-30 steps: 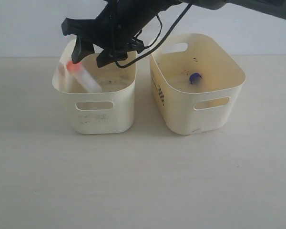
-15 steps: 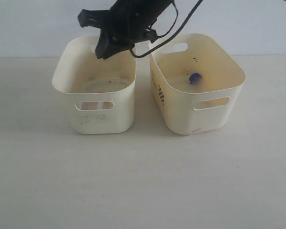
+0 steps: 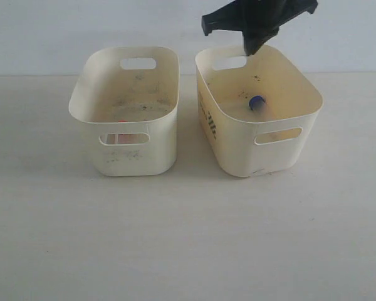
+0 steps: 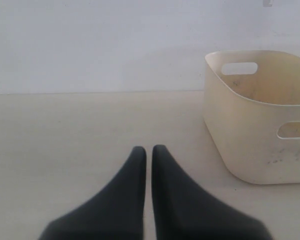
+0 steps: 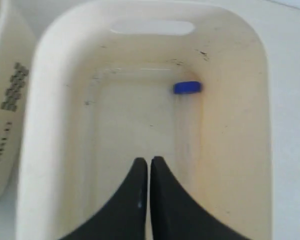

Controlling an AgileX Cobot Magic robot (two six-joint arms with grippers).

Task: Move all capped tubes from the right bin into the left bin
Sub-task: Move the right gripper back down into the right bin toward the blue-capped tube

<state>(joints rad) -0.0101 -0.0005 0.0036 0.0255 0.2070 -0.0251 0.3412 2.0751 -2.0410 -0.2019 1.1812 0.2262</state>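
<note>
Exterior view: two cream plastic bins stand side by side on the pale table (image 3: 188,238), close together but apart, with a plain wall (image 3: 50,31) behind. The left bin (image 3: 113,160) has a speckled, grimy floor. The right bin (image 3: 238,157) is yellower inside and carries a black checkered print (image 3: 210,122) on the side facing its neighbour. One claw shows here, the right claw (image 3: 254,45), a dark shape hanging above the right bin's back rim, near the rear handle slot. Nothing stands between it and the bin's inside. There are two tubes, one per bin. The blue-capped tube (image 3: 257,102) lies on the right bin's floor. The orange-red-capped tube (image 3: 126,138) lies low in the left bin and shows only as a reddish patch through the front slot and a bit of red just over the front rim.

Left wrist view: the left claw (image 4: 148,150) is clenched, its two black fingers (image 4: 132,180) a hairline apart with nothing between them. It is over bare table, well apart from the one bin in sight, the left bin (image 4: 250,150), which has smudges under its slot.

Right wrist view: the right claw (image 5: 149,161) is clenched and empty, poised over the open right bin (image 5: 235,150). The blue-capped tube (image 5: 187,87) rests on the floor by the far wall, clear of the claw. Only its cap is distinct.
</note>
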